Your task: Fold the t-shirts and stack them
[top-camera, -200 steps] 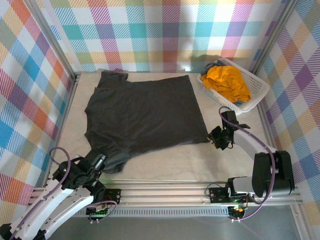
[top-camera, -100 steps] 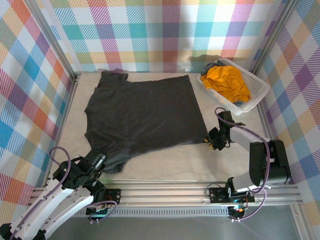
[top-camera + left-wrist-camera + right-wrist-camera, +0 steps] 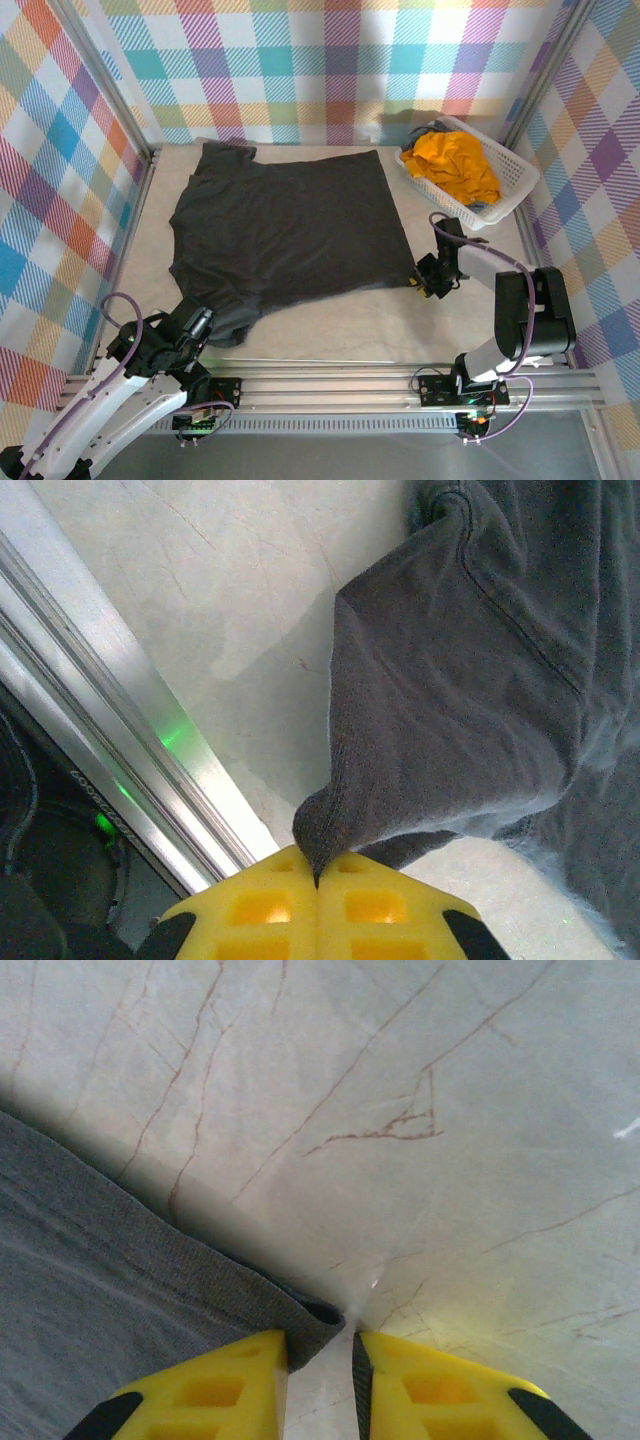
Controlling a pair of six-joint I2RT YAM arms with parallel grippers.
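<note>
The dark grey t-shirt (image 3: 280,225) lies spread flat on the table, collar to the far left. My left gripper (image 3: 197,324) is at its near-left corner, shut on a pinch of the grey cloth (image 3: 460,700), which rises in a peak into the closed yellow fingertips (image 3: 317,878). My right gripper (image 3: 428,279) is low at the shirt's near-right hem corner (image 3: 318,1322). That corner lies between its yellow fingers (image 3: 215,1380), touching the left one, with a gap to the right one. The orange-yellow t-shirt (image 3: 455,165) lies bunched in the basket.
The white lattice basket (image 3: 520,186) stands at the far right with some blue-grey cloth under the orange shirt. An aluminium rail (image 3: 330,378) runs along the near edge, close to my left gripper (image 3: 120,750). Checked walls close the other three sides.
My right gripper has lowered a little onto the shirt's hem corner and its jaws have narrowed around it. The left gripper and the shirt have not moved.
</note>
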